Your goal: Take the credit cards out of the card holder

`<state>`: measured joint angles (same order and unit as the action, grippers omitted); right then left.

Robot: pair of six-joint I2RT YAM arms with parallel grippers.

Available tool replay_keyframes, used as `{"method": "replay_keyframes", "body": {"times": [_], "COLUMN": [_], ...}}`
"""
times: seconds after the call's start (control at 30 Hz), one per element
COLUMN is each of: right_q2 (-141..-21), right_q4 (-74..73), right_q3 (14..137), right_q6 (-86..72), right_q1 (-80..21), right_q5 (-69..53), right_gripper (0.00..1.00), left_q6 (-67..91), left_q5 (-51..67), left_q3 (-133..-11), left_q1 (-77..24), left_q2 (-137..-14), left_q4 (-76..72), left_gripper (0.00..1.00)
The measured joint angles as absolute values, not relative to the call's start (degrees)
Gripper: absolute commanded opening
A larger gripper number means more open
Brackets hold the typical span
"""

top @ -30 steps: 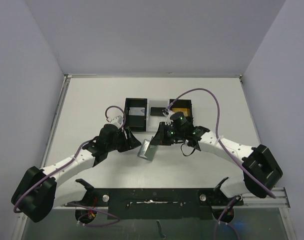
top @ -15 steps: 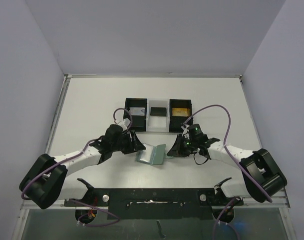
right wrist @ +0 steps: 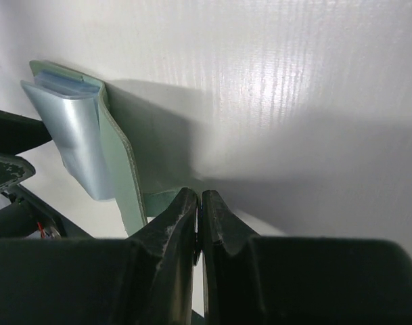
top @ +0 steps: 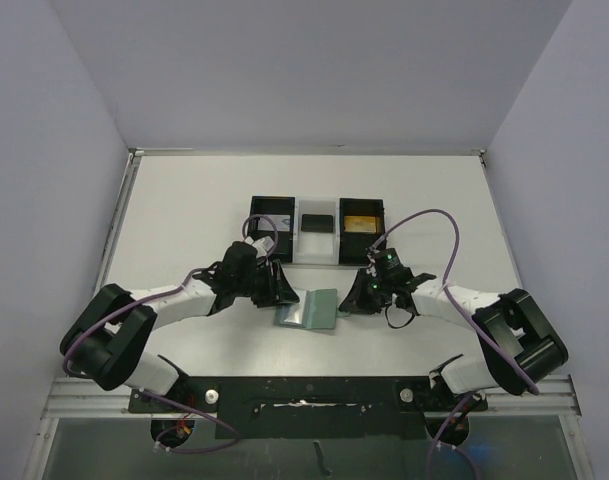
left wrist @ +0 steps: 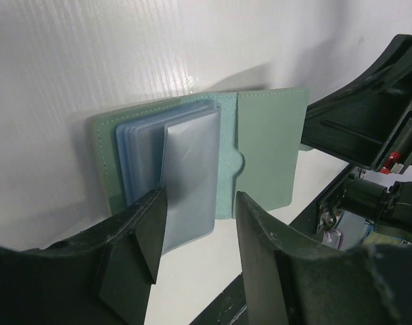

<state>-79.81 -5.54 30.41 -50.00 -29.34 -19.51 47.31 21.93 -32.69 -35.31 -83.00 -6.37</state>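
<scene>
**Control:** Holder position and jaws?

**Operator:** The grey-green bifold card holder (top: 309,308) lies open on the white bench (top: 184,200), centre-near. My right gripper (right wrist: 199,203) has its jaws pressed together on the holder's tab. My left gripper (left wrist: 199,211) has its jaws spread astride the silvery card (left wrist: 189,176). I should close squarely and pull straight.

Both arms reach low from the near edge of the table (top: 184,200), wrists facing each other. The left gripper (left wrist: 195,223) has its jaws apart; the right gripper (right wrist: 200,202) pinches the tab of the card holder (right wrist: 121,169).

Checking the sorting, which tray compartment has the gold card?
The right compartment, with the gold card. The left card is pale, the middle card dark.
</scene>
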Motion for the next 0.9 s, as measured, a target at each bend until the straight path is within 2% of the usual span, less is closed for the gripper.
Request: {"method": "replay_keyframes", "body": {"times": [0.27, 0.53, 0.9], "right_q2": [-80.1, -80.2, -81.3], "right_q4": [-6.1, -6.1, -4.5], "right_q3": [30.3, 30.2, 30.2], "right_q6": [-51.5, -51.7, -51.9], "right_q1": [-29.3, -29.3, -29.3], "right_q5": [-17.5, -16.9, -17.9], "right_gripper": [0.06, 0.06, 0.06], "left_q6": [46.1, 45.3, 45.7], "left_q5": [19.6, 18.7, 23.5], "left_q3": [-33.8, -34.9, -35.0], "left_q1": [-35.4, -35.6, -35.9], "left_q2": [-81.1, -81.0, -85.2], "left_q4": [-1.9, 0.3, -2.0], "left_gripper": [0.46, 0.34, 0.33]}}
